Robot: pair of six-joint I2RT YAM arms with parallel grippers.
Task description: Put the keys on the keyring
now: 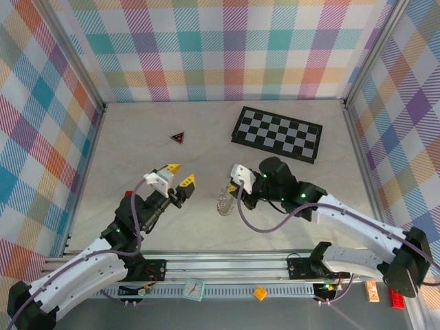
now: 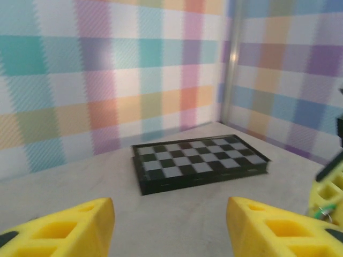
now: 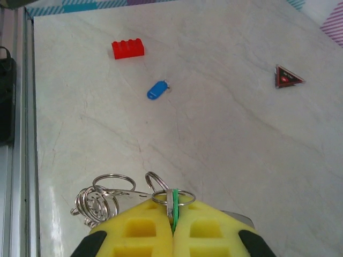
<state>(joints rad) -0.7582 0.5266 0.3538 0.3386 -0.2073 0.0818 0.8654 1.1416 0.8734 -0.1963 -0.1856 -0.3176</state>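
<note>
1. The right gripper [image 3: 172,211] is pressed together on the green key [image 3: 173,199]. The keyring [image 3: 104,195] is bunched just beside its fingers. Keep that pinch firm so nothing slips off.
2. The left gripper [image 1: 181,174] has its jaws apart and holds nothing, so it is free to fetch.
3. The blue key [image 3: 157,90] lies flat on the surface [image 3: 225,139], well apart from the keyring and near a red brick [image 3: 128,48]. It will likely skid, so close across its narrow head.
</note>
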